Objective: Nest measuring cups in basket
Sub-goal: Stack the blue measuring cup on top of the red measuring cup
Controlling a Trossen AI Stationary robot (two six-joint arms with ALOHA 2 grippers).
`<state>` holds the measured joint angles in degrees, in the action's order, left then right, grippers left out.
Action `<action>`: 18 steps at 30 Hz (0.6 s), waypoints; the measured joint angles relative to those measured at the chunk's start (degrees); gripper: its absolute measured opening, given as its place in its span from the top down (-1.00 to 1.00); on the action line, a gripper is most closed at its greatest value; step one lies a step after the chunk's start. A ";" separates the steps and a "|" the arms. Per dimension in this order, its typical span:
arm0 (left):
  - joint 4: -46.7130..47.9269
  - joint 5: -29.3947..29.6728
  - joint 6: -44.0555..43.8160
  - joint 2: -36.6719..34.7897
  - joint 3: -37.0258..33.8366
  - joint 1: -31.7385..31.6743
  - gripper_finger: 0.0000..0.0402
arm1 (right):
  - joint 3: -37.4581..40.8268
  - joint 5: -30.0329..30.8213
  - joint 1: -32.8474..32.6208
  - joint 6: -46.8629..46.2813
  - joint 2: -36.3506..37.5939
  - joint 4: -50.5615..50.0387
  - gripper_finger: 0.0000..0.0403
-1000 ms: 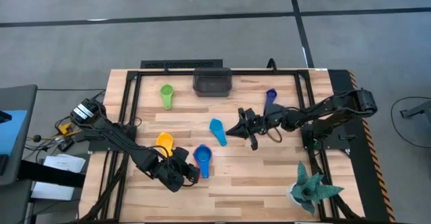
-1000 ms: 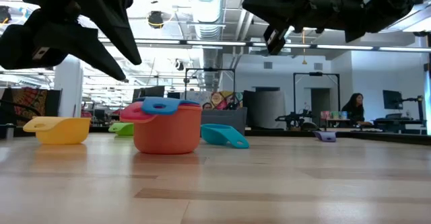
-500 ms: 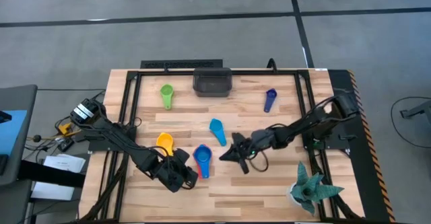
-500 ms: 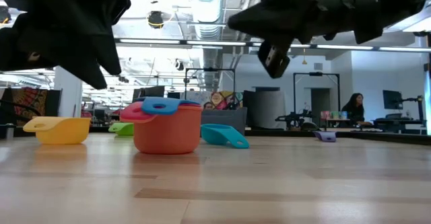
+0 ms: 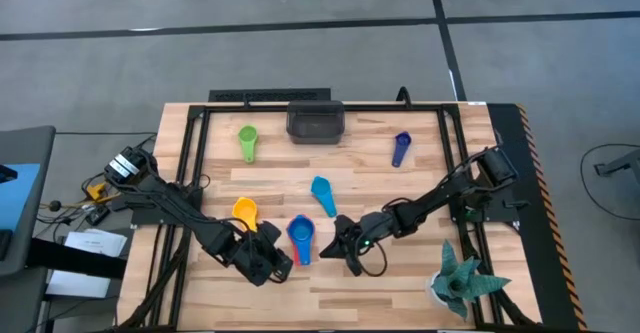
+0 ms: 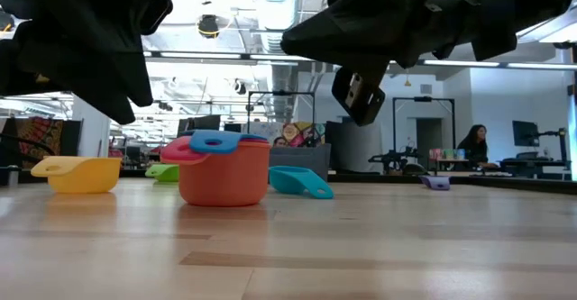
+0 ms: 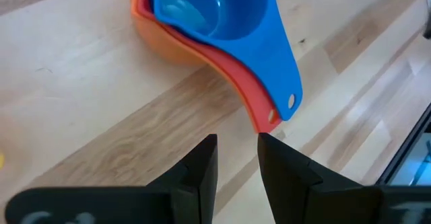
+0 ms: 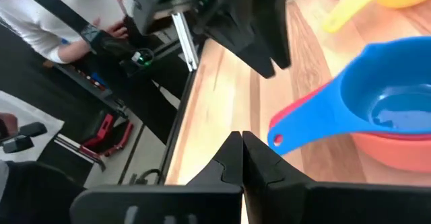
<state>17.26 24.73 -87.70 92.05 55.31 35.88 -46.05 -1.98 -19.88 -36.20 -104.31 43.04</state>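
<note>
Red and royal blue cups sit nested near the table's middle, not in the basket. Four cups lie loose. Left gripper has its fingers slightly apart and empty; right gripper is closed, empty.

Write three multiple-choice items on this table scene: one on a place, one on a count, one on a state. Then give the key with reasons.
1. Where does the basket sit?
A. at the table's far edge, middle
B. beside the teal plant
C. under the left arm

2. How many cups make up the nested stack?
A. one
B. two
C. five

3. How are the right gripper's fingers?
A. spread wide
B. shut, empty
C. shut on a yellow cup

Key: 1 A, the high view shows it at the far edge, between the green cup and dark blue cup. 2 B, the left wrist view shows blue in red. 3 B, the right wrist view shows them together, nothing between.
</note>
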 joint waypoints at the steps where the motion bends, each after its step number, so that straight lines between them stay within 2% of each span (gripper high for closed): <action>1: 0.01 0.03 0.00 0.00 0.00 0.16 0.53 | -0.01 0.25 0.00 -0.04 0.00 -0.62 0.94; 18: 1.19 -0.29 -0.16 0.00 0.00 0.59 0.53 | -0.01 0.44 -1.16 -2.35 0.09 -4.18 0.94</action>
<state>18.45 24.44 -87.86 92.05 55.31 36.47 -46.06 -1.54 -21.04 -38.54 -104.22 38.86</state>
